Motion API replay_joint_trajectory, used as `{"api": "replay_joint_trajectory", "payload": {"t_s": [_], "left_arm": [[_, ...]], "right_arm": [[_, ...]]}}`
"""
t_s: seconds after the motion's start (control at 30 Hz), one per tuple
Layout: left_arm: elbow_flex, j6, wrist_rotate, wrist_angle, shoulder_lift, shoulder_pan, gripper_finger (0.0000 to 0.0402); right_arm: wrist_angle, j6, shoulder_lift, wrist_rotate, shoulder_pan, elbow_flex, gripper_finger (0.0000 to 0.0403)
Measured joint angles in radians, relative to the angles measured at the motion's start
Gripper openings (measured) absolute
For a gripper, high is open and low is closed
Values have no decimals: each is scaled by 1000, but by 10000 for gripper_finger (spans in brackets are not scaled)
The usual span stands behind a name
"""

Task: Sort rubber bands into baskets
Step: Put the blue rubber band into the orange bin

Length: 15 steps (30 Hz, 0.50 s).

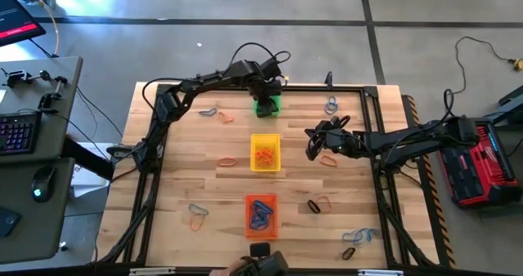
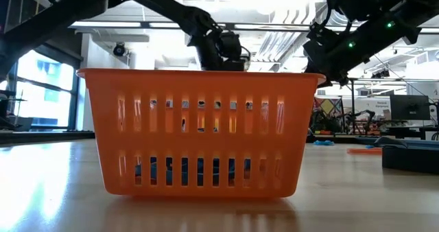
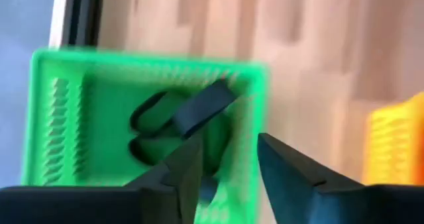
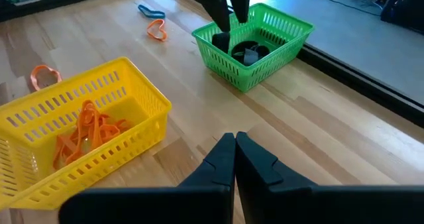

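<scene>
Three baskets stand in a row down the table's middle: green [image 1: 267, 105] farthest, yellow [image 1: 264, 152], orange [image 1: 261, 213] nearest. My left gripper [image 3: 225, 161] hangs open just above the green basket [image 3: 142, 114], near its side facing the yellow basket. Black rubber bands [image 3: 156, 121] lie inside the green basket, and one black band [image 3: 202, 108] sits just off the fingertips. The yellow basket [image 4: 79, 134] holds orange bands [image 4: 86, 128]; the orange basket holds blue ones [image 1: 261, 215]. My right gripper [image 4: 235, 151] is shut and holds nothing, right of the yellow basket. My left gripper stands open with the black band [image 3: 202, 108] right at the tip of one finger [image 3: 189, 164]. Whether the finger still touches the band I cannot tell. The fingers point steeply down into the green basket.
Loose bands lie scattered on the wood: blue ones at the far right [image 1: 331, 104], orange and blue at the far left [image 1: 216, 113], orange beside the yellow basket [image 1: 226, 162], orange under the right arm [image 1: 327, 160], others near the front [image 1: 196, 215] [image 1: 359, 237]. A dark frame rims the table.
</scene>
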Motion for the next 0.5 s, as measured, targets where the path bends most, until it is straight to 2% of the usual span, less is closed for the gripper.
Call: {"api": "replay_joint_trajectory", "payload": {"t_s": [0.13,0.5], "left_arm": [[0,-38,89,50,-11,-12,146],[-1,-78,79,215,-20,-74,89]], "right_arm": [[-1,-18,0,0,0,0,0],[-4,-23,0,0,0,0,0]]}}
